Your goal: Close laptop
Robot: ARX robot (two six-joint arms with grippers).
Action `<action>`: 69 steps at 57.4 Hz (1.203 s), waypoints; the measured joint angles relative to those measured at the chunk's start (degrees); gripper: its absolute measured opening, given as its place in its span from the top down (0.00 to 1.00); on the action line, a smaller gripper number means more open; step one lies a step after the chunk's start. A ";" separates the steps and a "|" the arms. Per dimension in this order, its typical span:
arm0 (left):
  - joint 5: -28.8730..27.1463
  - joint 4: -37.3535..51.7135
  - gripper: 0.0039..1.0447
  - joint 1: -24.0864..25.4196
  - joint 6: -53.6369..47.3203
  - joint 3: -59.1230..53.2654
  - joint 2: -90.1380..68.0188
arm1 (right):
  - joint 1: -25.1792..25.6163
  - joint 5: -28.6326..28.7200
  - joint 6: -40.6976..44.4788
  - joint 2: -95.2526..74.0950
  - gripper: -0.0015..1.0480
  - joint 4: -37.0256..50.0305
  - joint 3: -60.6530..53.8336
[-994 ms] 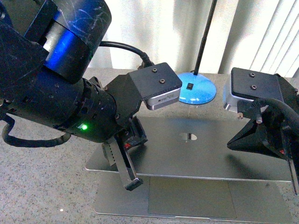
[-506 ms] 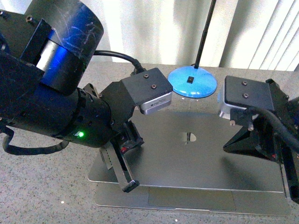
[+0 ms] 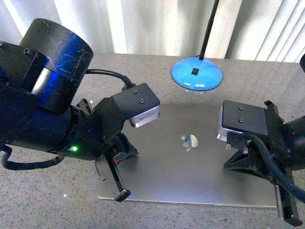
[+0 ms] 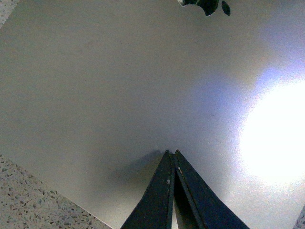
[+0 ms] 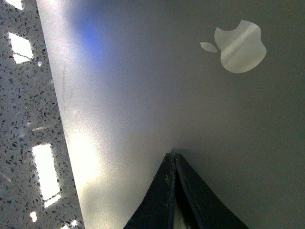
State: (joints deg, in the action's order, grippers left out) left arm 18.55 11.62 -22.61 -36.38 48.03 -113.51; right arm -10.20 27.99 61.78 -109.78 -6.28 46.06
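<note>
The grey-silver laptop (image 3: pixel 190 176) lies on the speckled table with its lid down flat, so keys, trackpad and screen are hidden. The shiny apple logo (image 3: pixel 189 141) shows in the lid's middle. My left gripper (image 3: pixel 121 195) is shut and empty, its tips on the lid near the front left corner. My right gripper (image 3: pixel 291 218) is shut and empty at the lid's front right corner. In the left wrist view the shut tips (image 4: pixel 171 152) touch the lid (image 4: pixel 119 86). In the right wrist view the shut tips (image 5: pixel 172 155) touch the lid (image 5: pixel 143 95) below the logo (image 5: pixel 238 45).
A blue round lamp base (image 3: pixel 197 78) with a thin black stem (image 3: pixel 209 28) stands just behind the laptop. White curtains hang at the back. Speckled grey tabletop (image 3: pixel 47 191) surrounds the laptop; it also shows in the right wrist view (image 5: pixel 24 95).
Both shut grippers have pressed the lid down. The gap with the trackpad and base visible a second ago has gone, and the lid now lies flat.
</note>
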 joint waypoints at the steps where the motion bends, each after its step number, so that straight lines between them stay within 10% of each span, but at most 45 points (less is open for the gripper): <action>1: 0.04 0.13 0.97 0.07 0.13 -0.04 -0.07 | -0.04 0.02 -0.07 -0.07 0.97 0.11 -0.02; 17: 2.62 3.23 0.97 1.77 4.76 -1.68 0.57 | -0.33 3.02 -4.11 0.39 0.97 3.67 -0.55; 30: -2.82 20.50 0.96 9.49 28.35 -6.08 11.39 | 0.94 0.33 -27.52 8.87 0.97 29.05 -4.68; 43: -8.90 26.18 0.59 15.08 48.41 -7.28 18.08 | 3.30 -7.78 -60.87 16.24 0.69 37.57 -4.74; 52: -9.11 26.88 0.31 13.59 49.88 -8.35 16.74 | 2.89 -7.56 -66.66 14.99 0.38 37.46 -5.62; 58: -24.04 46.42 0.47 13.35 43.36 -14.62 15.69 | 2.75 -9.11 -67.36 14.82 0.21 38.51 -5.86; 69: -25.64 55.84 0.78 15.52 38.21 -24.90 22.53 | 1.86 -35.10 -62.90 13.97 0.50 71.47 -18.82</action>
State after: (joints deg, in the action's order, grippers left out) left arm -7.09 67.46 -7.09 1.83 23.14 -90.98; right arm -8.34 -7.11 -1.13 -95.81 65.19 27.24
